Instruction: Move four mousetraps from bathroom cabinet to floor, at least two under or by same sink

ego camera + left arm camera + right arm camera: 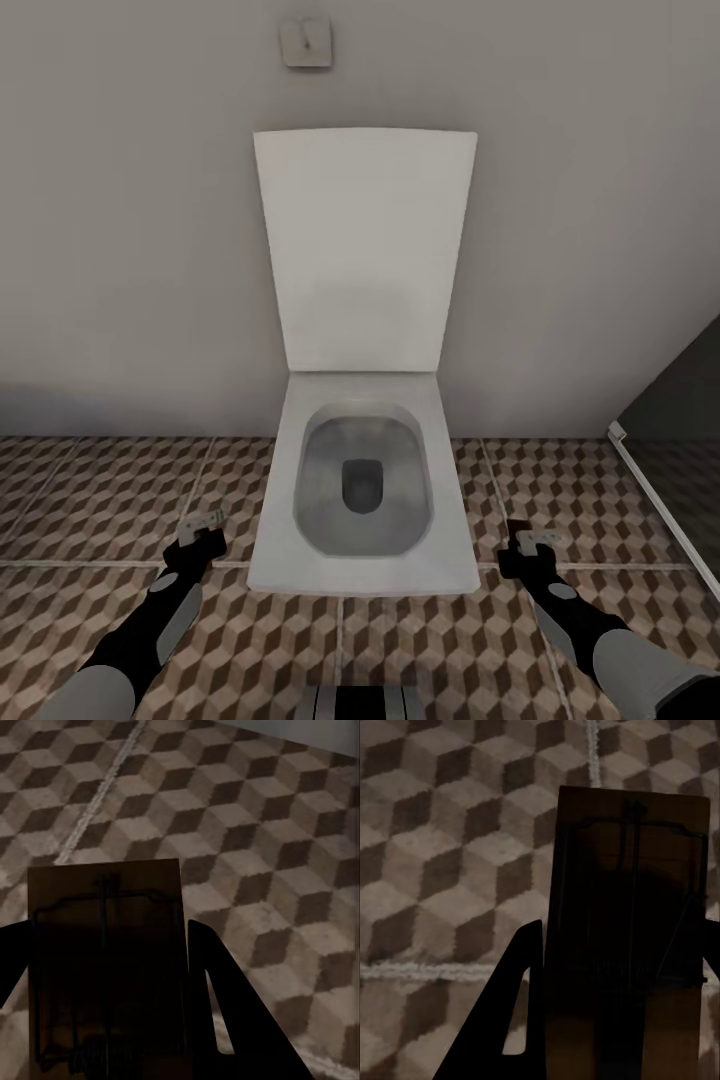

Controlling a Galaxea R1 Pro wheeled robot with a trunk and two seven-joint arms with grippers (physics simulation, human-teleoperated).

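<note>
wall (120,250): plain grey | toilet (365,480): white, lid up | flush plate (306,43): above toilet

Left gripper (207,524), right gripper (530,545) low, forward (each clamping mousetrap)

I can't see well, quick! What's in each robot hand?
Left gripper: closed on a mousetrap.
Right gripper: closed on another mousetrap.

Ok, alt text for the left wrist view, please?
A brown mousetrap with dark wire sits between the dark fingers of the left hand, above the cube-patterned tile floor crossed by a pale grout line.
</note>
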